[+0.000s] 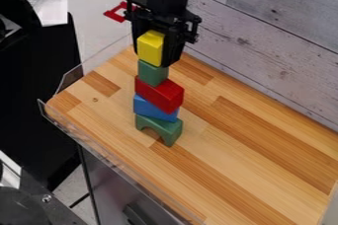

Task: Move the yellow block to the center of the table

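Yellow, wooden-looking rectangular block [150, 48]: atop small green block [152, 73] in stack | black two-finger gripper [153, 56]: pinching yellow block's sides | likely light, rigid, smooth; hold mid-sides.

The yellow wooden cuboid [150, 47] is above the green wooden cube [152, 73], on the red wooden brick [160, 93], on the blue wooden wedge [153, 108], on the green wooden arch [162, 127], on the wooden desk [244, 155]

At and under the gripper [153, 56] we count five blocks: one yellow block [149, 47] at its tip, then, stacked below, one green block [152, 72], one red block [158, 93], one blue block [151, 108] and one green arch [169, 131].
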